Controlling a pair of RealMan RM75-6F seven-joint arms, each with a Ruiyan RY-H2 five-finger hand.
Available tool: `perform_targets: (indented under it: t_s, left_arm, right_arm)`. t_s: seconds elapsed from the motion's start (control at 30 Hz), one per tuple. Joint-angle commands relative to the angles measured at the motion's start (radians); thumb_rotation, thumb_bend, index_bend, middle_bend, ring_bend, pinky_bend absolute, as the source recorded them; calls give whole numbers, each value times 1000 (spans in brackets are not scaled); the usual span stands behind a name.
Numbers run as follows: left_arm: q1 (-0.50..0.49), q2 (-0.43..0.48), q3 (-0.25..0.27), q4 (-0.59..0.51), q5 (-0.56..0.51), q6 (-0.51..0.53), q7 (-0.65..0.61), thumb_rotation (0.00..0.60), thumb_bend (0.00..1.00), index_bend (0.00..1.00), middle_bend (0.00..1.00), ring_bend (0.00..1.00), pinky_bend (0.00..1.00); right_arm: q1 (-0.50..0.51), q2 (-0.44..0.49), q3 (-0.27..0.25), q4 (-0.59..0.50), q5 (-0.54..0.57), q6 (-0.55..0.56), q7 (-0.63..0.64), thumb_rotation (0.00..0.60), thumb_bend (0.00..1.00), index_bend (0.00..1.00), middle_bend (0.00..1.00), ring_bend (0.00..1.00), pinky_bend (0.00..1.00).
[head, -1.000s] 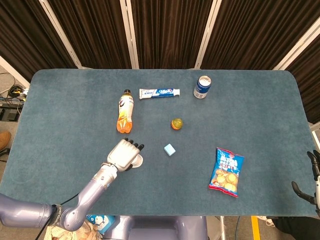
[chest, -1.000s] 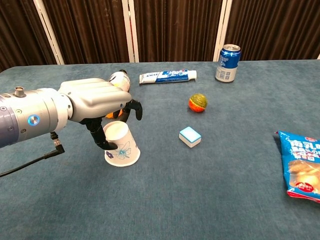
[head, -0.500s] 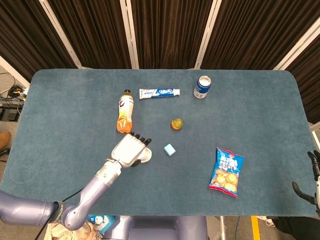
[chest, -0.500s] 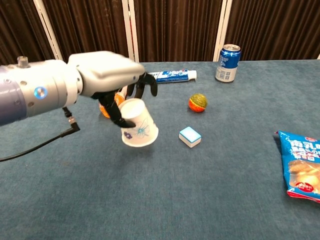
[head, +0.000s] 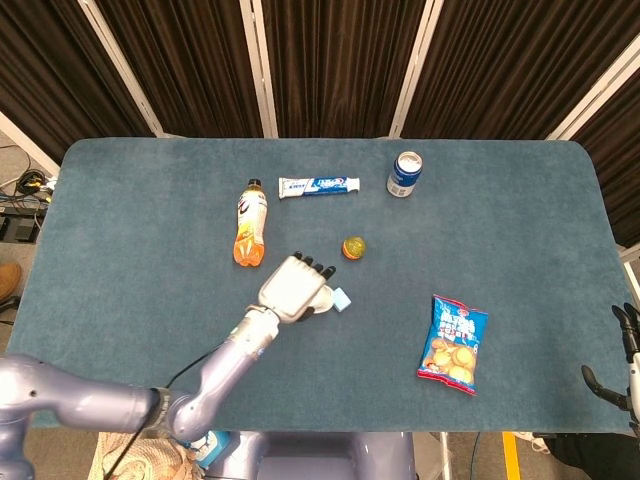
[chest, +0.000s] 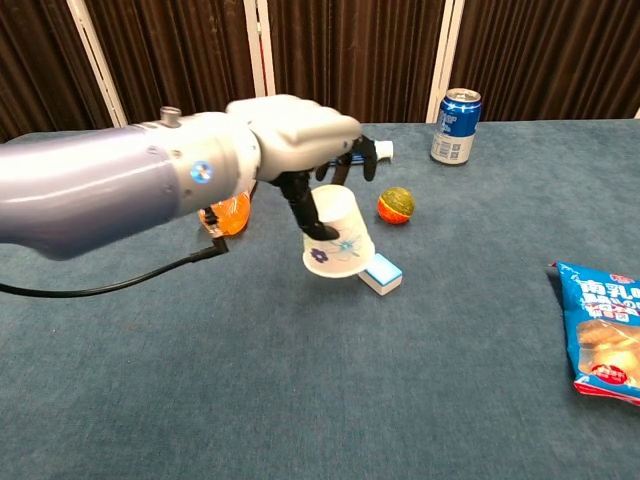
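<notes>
The left hand grips the white paper cup by its base, rim facing down and tilted, held clear of the table. A second ago the cup hung further left, near the orange drink bottle; hand and cup have since travelled right and now hang just left of the small blue-and-white block, the rim close to its left edge. The ball, toothpaste tube, can and snack bag are unmoved. The right hand stays at the near right edge, fingers spread, holding nothing.
</notes>
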Motion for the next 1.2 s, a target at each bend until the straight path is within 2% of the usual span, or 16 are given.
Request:
perform_targets:
  t_s: [0.03, 0.5, 0.63, 0.77, 1.0, 1.2]
  left_arm:
    - [-41, -46, -16, 55, -30, -9, 15, 600, 258, 238, 412, 330, 366]
    - [-111, -148, -26, 196, -77, -28, 0, 600, 258, 222, 395, 325, 366]
    - [-117, -163, -17, 217, -78, -37, -6, 600, 246, 205, 330, 264, 349]
    - [-120, -172, -15, 227, -77, -39, -20, 600, 205, 165, 257, 190, 256]
    - [-110, -157, -5, 197, -59, -11, -33, 600, 181, 99, 169, 130, 200]
    - [-40, -71, 40, 69, 19, 73, -73, 600, 181, 99, 162, 130, 196]
  right_arm:
    - [0, 4, -1, -2, -3, -1, 6, 600, 306, 0, 0, 0, 35]
    - [0, 11, -3, -9, -13, 0, 27, 600, 305, 0, 0, 0, 35]
    - [1, 11, -3, -9, -14, 0, 26, 600, 305, 0, 0, 0, 35]
    - [1, 12, -2, -10, -13, 0, 28, 600, 305, 0, 0, 0, 34]
    - [0, 14, -4, -10, -13, -1, 31, 600, 305, 0, 0, 0, 34]
    - [0, 15, -5, -6, -15, 0, 28, 600, 305, 0, 0, 0, 35]
